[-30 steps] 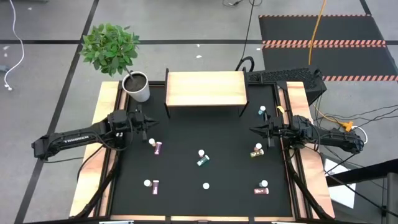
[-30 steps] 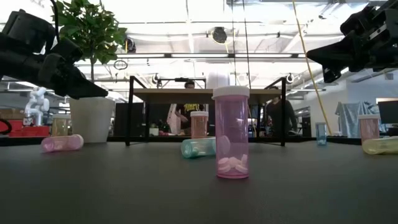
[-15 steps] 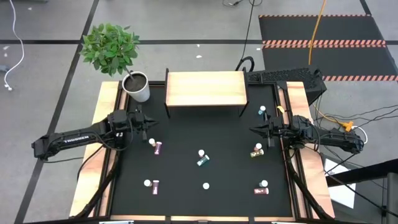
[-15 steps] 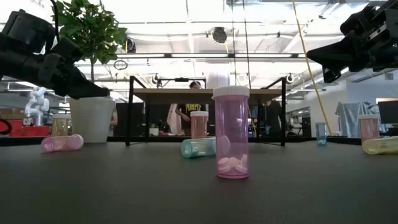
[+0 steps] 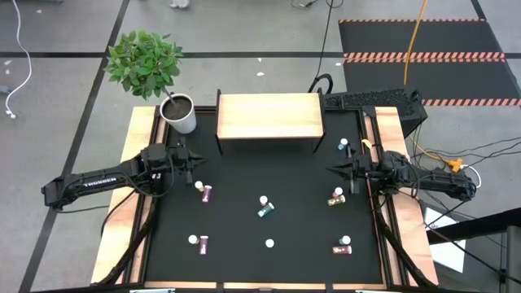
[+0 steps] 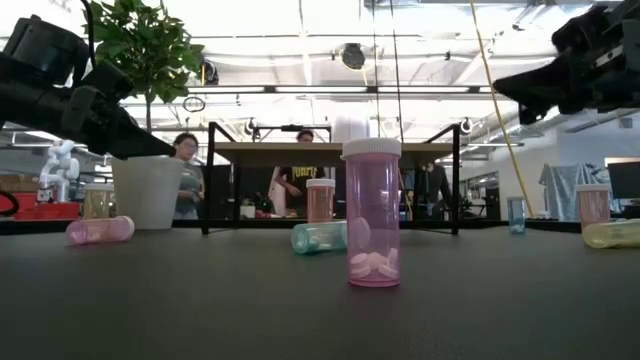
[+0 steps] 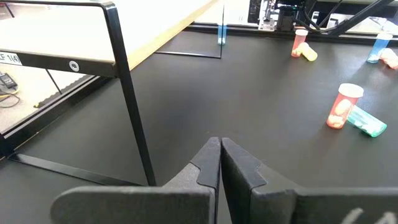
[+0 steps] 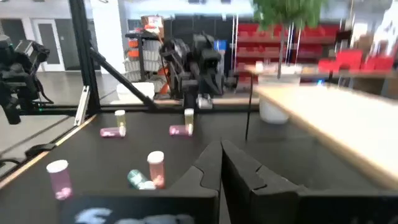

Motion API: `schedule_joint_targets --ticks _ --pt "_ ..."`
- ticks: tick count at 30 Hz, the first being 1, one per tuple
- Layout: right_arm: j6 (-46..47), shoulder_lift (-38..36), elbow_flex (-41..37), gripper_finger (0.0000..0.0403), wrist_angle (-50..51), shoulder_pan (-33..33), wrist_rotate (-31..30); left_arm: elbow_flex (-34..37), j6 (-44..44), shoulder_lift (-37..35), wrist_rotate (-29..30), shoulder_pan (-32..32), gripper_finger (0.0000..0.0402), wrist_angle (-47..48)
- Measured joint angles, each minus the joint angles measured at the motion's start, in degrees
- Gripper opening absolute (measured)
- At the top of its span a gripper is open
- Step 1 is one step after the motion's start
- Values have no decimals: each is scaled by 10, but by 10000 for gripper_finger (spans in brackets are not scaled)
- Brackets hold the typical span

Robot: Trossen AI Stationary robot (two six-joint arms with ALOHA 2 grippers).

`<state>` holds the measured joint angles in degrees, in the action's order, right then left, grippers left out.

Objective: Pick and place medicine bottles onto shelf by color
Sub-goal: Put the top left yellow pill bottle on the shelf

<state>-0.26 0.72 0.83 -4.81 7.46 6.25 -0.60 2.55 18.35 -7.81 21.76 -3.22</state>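
Your left end effector (image 5: 198, 162) hangs above the black table (image 5: 244, 187) near its left edge, fingers pressed together and holding nothing; the left wrist view shows the two dark fingers (image 7: 208, 163) meeting with no gap. Your right end effector (image 5: 330, 170) hangs above the table near its right edge, likewise clenched and empty, its fingers (image 8: 211, 163) closed tip to tip in the right wrist view. The two end effectors point toward each other across the table.

The light wooden shelf on thin dark legs (image 5: 269, 115) stands between the two end effectors and beyond them, at the table's far edge. Its top carries no bottle. A white plant pot with a green leafy plant (image 5: 181, 113) sits just beside the shelf, on the left end effector's side.

All the small white-capped medicine bottles are on the table:
- A pink bottle lying on its side (image 5: 205, 192) is near your left end effector, just on the near side of it.
- A second pink bottle (image 5: 200, 242) lies well nearer the front edge on the same side.
- A teal bottle lying beside an upright white-capped bottle (image 5: 265, 208) sits midway between the end effectors, toward the front.
- An upright pink bottle (image 6: 371, 213) stands nearest the low camera, at centre front.
- A yellow bottle (image 5: 335, 198) lies just beside your right end effector, on its near side.
- A blue bottle (image 5: 343, 146) stands just beyond your right end effector, toward the shelf.
- A pink bottle (image 5: 343, 248) lies at the front right.

People (image 6: 186, 178) stand in the room behind the table.
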Motion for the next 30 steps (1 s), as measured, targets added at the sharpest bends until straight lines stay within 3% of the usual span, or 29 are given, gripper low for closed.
schedule_joint_targets --ticks 9,16,19,26,30 --pt "87 0 0 0 -44 0 -11 0 0 0 0 0 15 0" --pt "181 0 0 0 -28 0 -171 0 1 0 2 0 15 -1" --pt "204 0 0 0 -45 1 -211 0 38 0 26 0 15 -41" --pt "234 0 0 0 -43 0 -223 0 45 0 30 0 14 -130" --pt "305 0 0 0 -43 1 -230 0 17 0 29 0 15 -159"
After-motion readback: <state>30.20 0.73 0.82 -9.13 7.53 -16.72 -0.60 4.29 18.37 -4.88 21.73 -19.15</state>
